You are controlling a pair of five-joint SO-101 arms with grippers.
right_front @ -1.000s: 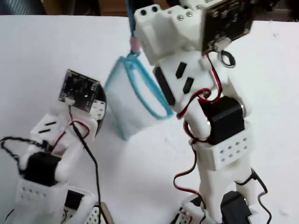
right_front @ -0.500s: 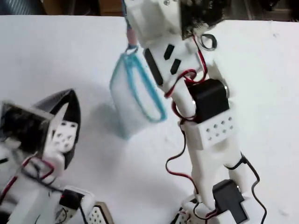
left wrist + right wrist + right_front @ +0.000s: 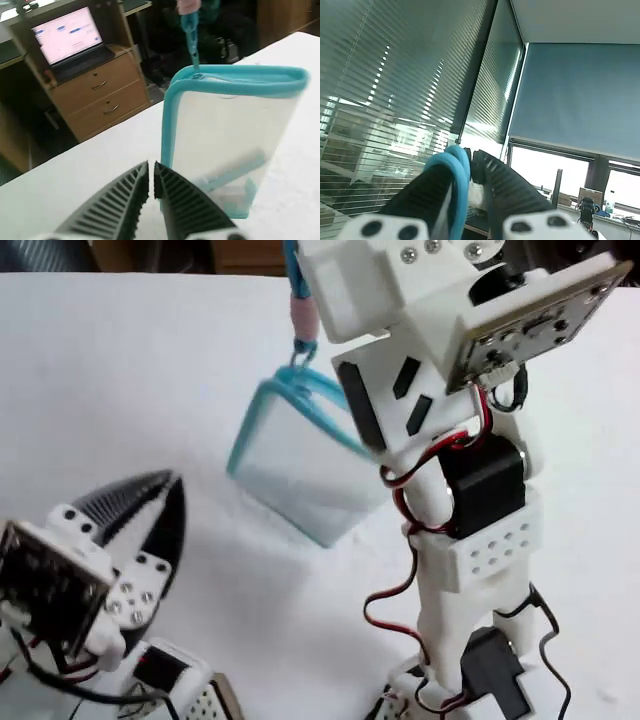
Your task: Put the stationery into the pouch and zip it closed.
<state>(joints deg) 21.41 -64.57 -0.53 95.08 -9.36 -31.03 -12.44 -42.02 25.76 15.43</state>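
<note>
Black ribbed left gripper [image 3: 172,485] at lower left of the high view, low over the white table [image 3: 110,370]. Fingers nearly closed with only a thin slit between them, and nothing is held. It stands apart from the pouch.

Centre of the high view: clear pouch [image 3: 300,465] with teal trim, tilted and hanging by one corner. Its lower corner is at or just above the table; contact can't be confirmed. A teal pull strap [image 3: 297,315] with a pink segment runs from the pouch's upper corner to the top edge of the frame.

Right half of the high view: white right arm [image 3: 470,540], upright, with red and black wiring down its side.

Left wrist view: laptop [image 3: 70,37] on a wooden drawer cabinet [image 3: 100,100] at upper left, off the table. The left gripper [image 3: 151,169] is at bottom centre and points at the pouch [image 3: 235,120], which is just beyond the tips, centre-right. The strap [image 3: 190,30] rises from its top corner. Pale stationery [image 3: 231,171] lies low inside the pouch; the type can't be made out.

Right wrist view: window blinds [image 3: 395,65] across the left. The right gripper [image 3: 470,161] is at bottom centre, fingers clamped on the strap [image 3: 460,185].
</note>
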